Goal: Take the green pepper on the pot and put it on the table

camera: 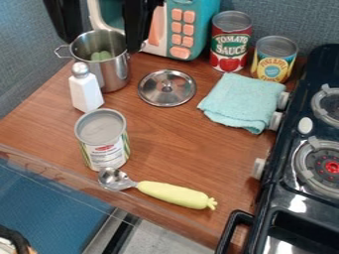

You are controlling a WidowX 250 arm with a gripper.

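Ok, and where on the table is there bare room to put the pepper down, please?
The widest bare patch of table is between the lid, the towel, the spoon and the white-labelled can. A smaller one lies left of this can in the view. Around the pot it is crowded, with shaker and gripper close.

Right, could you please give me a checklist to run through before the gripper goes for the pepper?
1. Pepper inside the pot: ok, its green shows below the rim.
2. Pot uncovered: ok, the lid lies on the table.
3. Gripper open: ok, its fingers are well apart.
4. Fingers at the right height for the pepper: not ok, they are still well above it.
5. Room around the pot: not ok, the shaker stands close in front of it.
6. Pot upright: ok, it stands on its base.
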